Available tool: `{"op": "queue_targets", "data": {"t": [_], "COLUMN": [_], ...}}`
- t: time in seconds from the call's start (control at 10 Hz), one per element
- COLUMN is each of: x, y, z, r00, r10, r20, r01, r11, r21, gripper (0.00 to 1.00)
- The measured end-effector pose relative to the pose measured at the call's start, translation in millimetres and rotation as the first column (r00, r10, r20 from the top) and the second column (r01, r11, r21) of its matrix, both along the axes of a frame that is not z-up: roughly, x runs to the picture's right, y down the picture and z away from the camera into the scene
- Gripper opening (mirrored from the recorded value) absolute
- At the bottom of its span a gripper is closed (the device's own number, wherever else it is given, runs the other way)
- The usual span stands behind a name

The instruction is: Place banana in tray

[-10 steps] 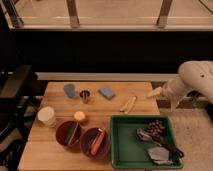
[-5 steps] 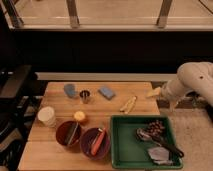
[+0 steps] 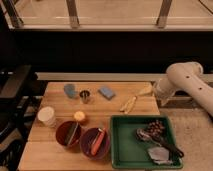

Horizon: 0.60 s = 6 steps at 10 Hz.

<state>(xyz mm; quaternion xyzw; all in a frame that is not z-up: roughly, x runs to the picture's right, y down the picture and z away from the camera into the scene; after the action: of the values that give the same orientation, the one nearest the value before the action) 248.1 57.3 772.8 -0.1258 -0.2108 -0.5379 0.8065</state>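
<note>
The banana (image 3: pixel 128 104), pale yellow and slender, lies on the wooden table (image 3: pixel 55 155) right of centre, just beyond the far left corner of the tray. The green rectangular tray (image 3: pixel 127 144) sits at the table's front right and holds a dark bunch of grapes (image 3: pixel 156 128), a dark utensil and a pale crumpled item. My gripper (image 3: pixel 145 90) hangs at the end of the white arm (image 3: pixel 182 80), just right of and beyond the banana and well above the table. It holds nothing that I can see.
Two dark red bowls (image 3: pixel 68 134) (image 3: pixel 86 145) stand left of the tray; one holds an orange-red stick (image 3: pixel 98 141). A small orange fruit (image 3: pixel 79 116), a white cup (image 3: pixel 47 116), a metal cup (image 3: pixel 85 96) and two blue-grey items (image 3: pixel 106 92) (image 3: pixel 70 90) lie beyond the bowls. A dark chair is at the left.
My gripper has edged slightly left, toward the banana. The banana and the other things have not moved.
</note>
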Motion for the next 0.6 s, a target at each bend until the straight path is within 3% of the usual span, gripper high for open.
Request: {"op": "queue_targets", "data": {"t": [0.2,0.6], "x": [-17.0,-76.5], "y": [0.2,7.2], "z": [21.8,74.2], "r00": [0.999,0.988], "r10": [-0.022,-0.055], "r20": [0.03,0.147], "r01": [0.022,0.066], "r11": [0.9997,0.9951], "r21": [-0.011,-0.073], "gripper": [0.8,0.8]}}
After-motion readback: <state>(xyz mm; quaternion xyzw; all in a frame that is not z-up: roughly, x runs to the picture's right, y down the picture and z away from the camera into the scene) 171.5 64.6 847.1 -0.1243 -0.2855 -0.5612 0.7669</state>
